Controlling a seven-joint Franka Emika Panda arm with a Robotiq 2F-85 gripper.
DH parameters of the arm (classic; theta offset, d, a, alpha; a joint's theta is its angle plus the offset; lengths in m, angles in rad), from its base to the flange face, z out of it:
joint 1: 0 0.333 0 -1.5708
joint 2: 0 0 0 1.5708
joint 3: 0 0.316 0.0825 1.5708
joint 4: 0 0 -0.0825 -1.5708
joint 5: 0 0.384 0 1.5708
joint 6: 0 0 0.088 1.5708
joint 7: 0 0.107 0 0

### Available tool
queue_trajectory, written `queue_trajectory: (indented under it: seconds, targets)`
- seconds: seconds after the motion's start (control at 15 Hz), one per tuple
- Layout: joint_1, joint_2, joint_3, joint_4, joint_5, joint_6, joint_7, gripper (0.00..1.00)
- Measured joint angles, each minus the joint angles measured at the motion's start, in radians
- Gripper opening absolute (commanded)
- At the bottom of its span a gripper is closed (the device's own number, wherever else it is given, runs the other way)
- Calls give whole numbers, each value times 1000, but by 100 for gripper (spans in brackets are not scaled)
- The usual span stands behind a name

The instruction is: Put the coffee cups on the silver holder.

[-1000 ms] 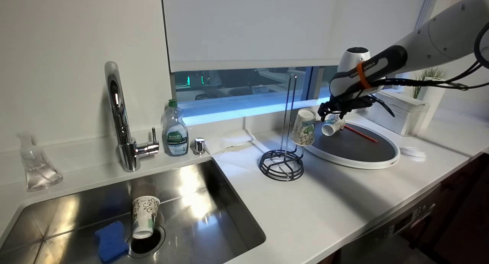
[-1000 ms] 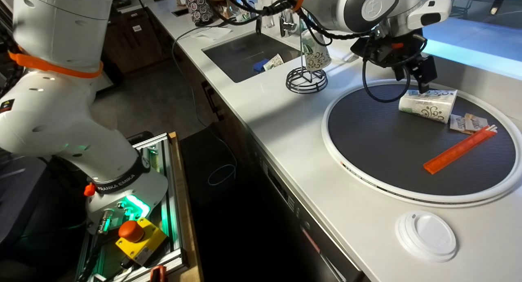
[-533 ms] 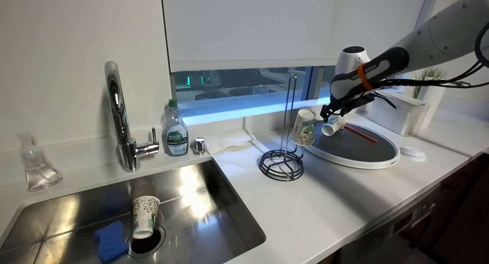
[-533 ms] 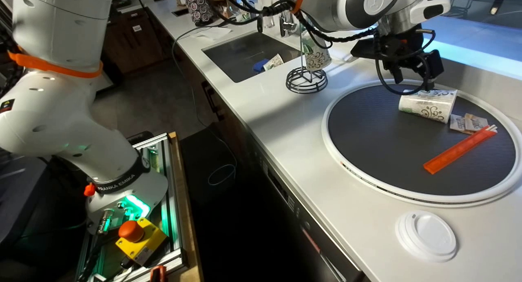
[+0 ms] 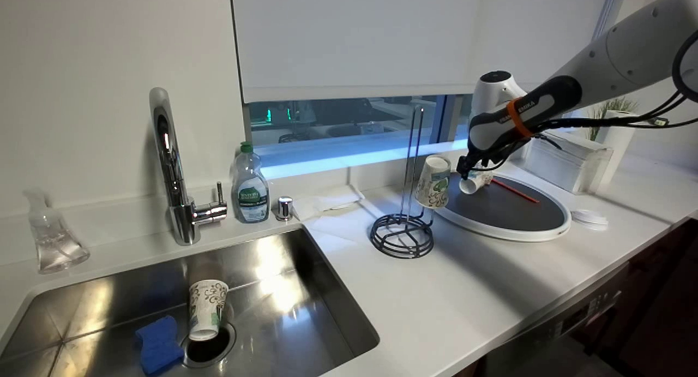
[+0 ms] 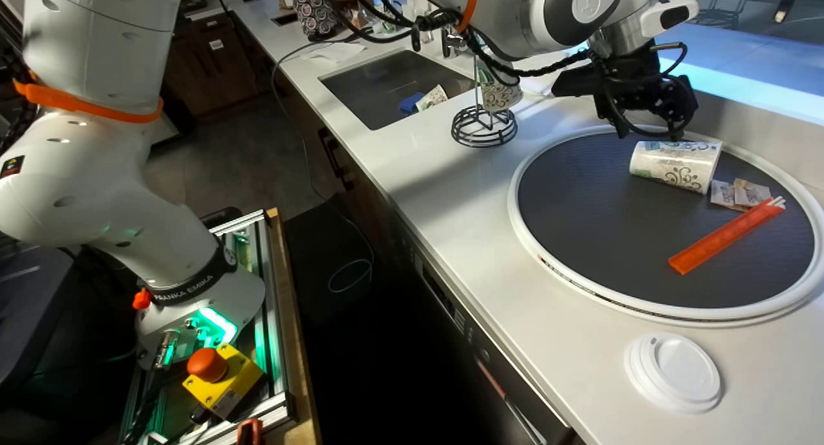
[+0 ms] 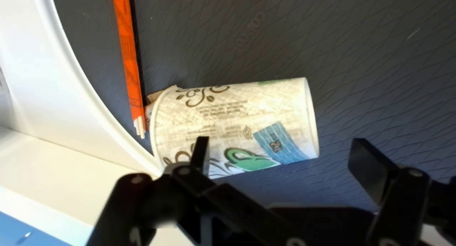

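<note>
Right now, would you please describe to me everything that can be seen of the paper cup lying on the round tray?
The paper cup lies on its side on the dark top of the round tray. Its wall looks like paper, slightly tapering, off-white with brown swirls, green shapes and a blue patch. Small packets lie beside one end; contact there is unclear. The open gripper hangs over it, not gripping it.

In an exterior view, a chrome tap (image 5: 173, 167) stands left, a blue sponge (image 5: 159, 344) lies lower left, white lids (image 5: 589, 220) right.
</note>
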Motion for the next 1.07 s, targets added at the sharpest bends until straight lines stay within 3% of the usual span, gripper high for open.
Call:
queue_trajectory:
  seconds: [0.53, 0.67, 0.8, 0.87, 1.0, 1.07]
  targets:
    - [13, 17, 2, 0, -58, 7, -38, 99]
    - [17, 18, 1, 0, -72, 25, -38, 84]
    - [20, 20, 1, 0, -83, 42, -38, 79]
    - [21, 22, 0, 0, -89, 50, -38, 92]
    - [22, 27, -2, 0, -96, 65, -38, 100]
    - [23, 30, -4, 0, -99, 71, -38, 97]
